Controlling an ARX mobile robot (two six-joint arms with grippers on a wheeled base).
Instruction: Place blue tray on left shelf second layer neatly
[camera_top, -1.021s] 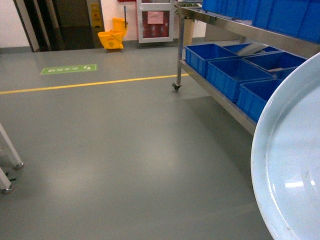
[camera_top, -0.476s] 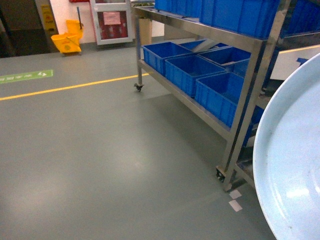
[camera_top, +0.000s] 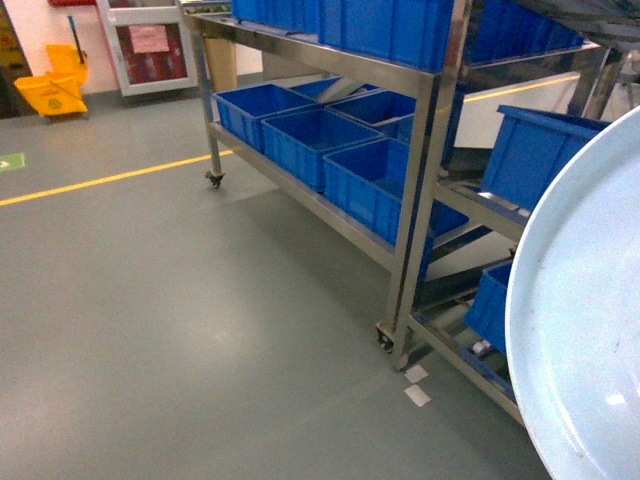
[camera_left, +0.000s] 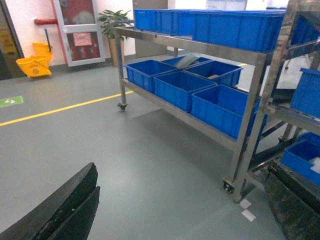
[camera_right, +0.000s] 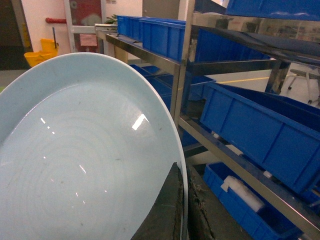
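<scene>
Right wrist view: the blue tray (camera_right: 85, 160) is pinched at its rim by the right gripper (camera_right: 181, 210), carried upright near the steel rack (camera_top: 420, 200). The left gripper (camera_left: 165, 210) is spread wide and empty. Placement on the second layer is judged not yet done.

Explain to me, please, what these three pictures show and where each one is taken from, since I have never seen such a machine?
This is a wheeled robot with two arms. One camera rides on its head; one sits on each wrist. The head view shows a grey floor, a steel rack holding blue crates, and the pale blue tray at the right edge. The right wrist view shows that tray close up, its rim clamped in the right gripper. The left wrist view shows the left gripper with jaws spread wide, holding nothing. A yellow mop bucket stands far off.
</scene>
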